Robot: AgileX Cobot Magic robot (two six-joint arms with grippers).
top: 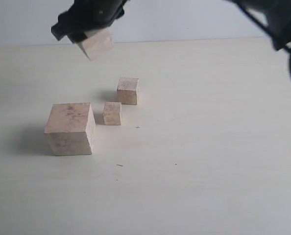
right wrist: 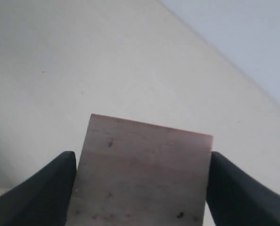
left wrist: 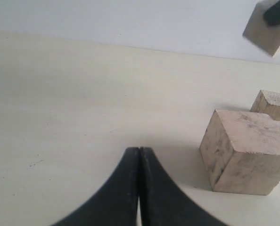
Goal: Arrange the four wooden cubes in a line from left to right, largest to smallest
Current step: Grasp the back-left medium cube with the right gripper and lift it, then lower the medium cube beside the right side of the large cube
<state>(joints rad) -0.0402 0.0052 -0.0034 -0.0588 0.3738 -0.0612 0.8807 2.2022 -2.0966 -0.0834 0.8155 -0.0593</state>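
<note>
The largest wooden cube [top: 69,128] [left wrist: 246,153] rests on the table at the left. To its right sit the smallest cube [top: 112,113] and, just behind that, a slightly bigger cube [top: 128,90]. A fourth cube [top: 96,44] [left wrist: 265,28] [right wrist: 142,174] hangs tilted in the air above the far left of the table, with my right gripper [top: 92,36] [right wrist: 142,188] shut on it after reaching across. My left gripper [left wrist: 139,155] is shut and empty, well above the table beside the largest cube. One smaller cube [left wrist: 272,104] peeks out behind the largest cube.
The pale table [top: 209,147] stretches bare to the right and front of the cubes. A dark part of the right arm [top: 282,24] crosses the top right corner. A light wall [top: 184,19] closes the table's far edge.
</note>
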